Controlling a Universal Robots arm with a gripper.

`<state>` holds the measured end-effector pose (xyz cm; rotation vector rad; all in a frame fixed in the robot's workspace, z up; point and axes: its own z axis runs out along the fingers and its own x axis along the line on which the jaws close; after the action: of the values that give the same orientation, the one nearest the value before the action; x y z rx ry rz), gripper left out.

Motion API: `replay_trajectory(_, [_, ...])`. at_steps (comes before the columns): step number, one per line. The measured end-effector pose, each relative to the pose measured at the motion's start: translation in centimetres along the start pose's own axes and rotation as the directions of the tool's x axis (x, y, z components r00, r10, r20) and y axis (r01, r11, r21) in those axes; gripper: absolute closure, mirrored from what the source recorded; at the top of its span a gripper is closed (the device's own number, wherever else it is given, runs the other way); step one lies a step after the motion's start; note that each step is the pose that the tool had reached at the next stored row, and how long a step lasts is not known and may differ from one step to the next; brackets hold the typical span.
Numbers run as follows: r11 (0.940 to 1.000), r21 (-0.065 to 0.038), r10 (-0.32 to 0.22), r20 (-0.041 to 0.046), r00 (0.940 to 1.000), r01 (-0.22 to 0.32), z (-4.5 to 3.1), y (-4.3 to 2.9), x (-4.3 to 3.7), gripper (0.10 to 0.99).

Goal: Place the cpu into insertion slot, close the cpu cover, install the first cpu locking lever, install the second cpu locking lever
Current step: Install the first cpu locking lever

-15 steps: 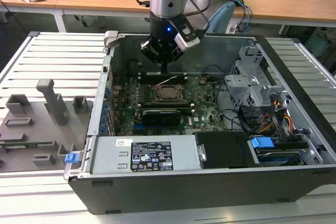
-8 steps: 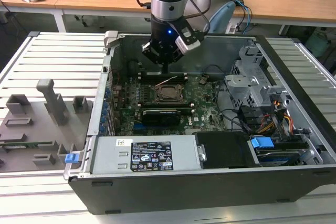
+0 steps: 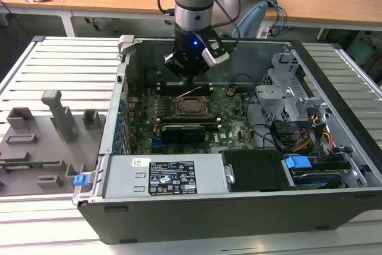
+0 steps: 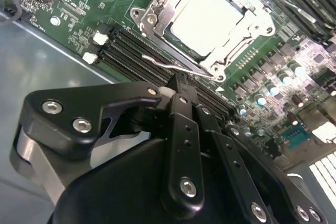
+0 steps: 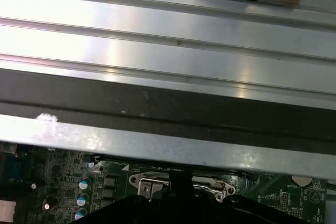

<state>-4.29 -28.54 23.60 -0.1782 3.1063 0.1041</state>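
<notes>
The cpu [image 4: 210, 17], with its pale silver top, lies in the insertion slot [image 4: 152, 20] on the green motherboard. The cpu cover [image 4: 247, 38] is down over it, framing the chip. A thin wire locking lever [image 4: 170, 66] stands out from the socket's near side, right at my fingertips. Another wire lever [image 4: 294, 9] runs along the far side. My gripper [image 4: 176, 86] is shut, and its tip sits at or just short of the near lever. In the exterior view the gripper [image 3: 190, 79] hangs just behind the socket [image 3: 192, 107], over the raised lever [image 3: 192, 92].
The open computer case holds a power supply [image 3: 167, 177] in front, a black card [image 3: 185, 131] before the socket, and a drive cage [image 3: 286, 97] with cables [image 3: 313, 132] on the exterior view's right. Black memory slots [image 4: 131, 45] run beside the socket. Grey fixtures [image 3: 54, 117] stand outside the case.
</notes>
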Motion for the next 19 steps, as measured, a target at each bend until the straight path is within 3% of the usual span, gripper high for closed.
replay_trajectory(9, [1.0, 0.001, -0.003, -0.0003, 1.0, 0.003, 1.07, 0.07, -0.57, 0.976])
replay_trajectory(19, [1.0, 0.001, -0.003, -0.0004, 1.0, 0.003, 1.55, 0.11, -1.48, 0.976])
